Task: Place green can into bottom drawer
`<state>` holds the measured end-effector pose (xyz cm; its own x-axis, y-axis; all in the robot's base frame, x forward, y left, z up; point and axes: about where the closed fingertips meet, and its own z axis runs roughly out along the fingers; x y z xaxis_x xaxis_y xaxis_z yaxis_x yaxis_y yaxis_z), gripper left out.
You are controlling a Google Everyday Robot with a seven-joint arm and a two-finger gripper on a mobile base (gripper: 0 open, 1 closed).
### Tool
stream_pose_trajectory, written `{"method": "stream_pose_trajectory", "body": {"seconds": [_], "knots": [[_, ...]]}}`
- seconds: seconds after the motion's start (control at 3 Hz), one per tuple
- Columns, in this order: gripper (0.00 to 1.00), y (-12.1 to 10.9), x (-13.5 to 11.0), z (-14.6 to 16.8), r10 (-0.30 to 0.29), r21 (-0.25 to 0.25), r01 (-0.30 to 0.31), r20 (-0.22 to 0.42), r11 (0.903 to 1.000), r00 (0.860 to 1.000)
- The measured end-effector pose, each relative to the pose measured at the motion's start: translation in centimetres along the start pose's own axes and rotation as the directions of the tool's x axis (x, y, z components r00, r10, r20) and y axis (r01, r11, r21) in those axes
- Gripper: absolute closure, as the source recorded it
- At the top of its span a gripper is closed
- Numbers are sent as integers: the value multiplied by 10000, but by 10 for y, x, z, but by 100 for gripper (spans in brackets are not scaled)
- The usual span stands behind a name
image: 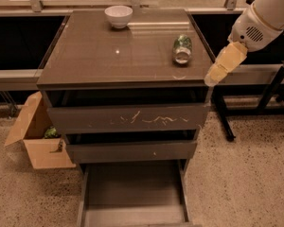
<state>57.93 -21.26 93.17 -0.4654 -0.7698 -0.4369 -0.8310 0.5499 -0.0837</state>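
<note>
The green can (182, 48) lies on its side on the right part of the cabinet top (109, 56), its silvery end facing me. The bottom drawer (132, 190) is pulled out at the foot of the cabinet, and its flat floor holds nothing. My gripper (212, 78) hangs from the white arm at the right, just off the cabinet's front right corner, to the right of the can and nearer me than it. It holds nothing.
A white bowl (118, 16) stands at the back of the cabinet top. The scratched top drawer (128, 118) and the middle drawer (131, 151) are closed. An open cardboard box (35, 138) sits on the floor at the left. Black stand legs (255, 110) are at the right.
</note>
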Motion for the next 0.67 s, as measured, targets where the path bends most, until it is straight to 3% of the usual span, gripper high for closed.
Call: {"method": "stream_pose_trajectory", "body": {"seconds": [0.33,0.67], "knots": [[0,-5,-3,5,201,44,-202,128,9998,9997],[0,-36,-16,23,1532,337,-1556,647,9872,9861]]}}
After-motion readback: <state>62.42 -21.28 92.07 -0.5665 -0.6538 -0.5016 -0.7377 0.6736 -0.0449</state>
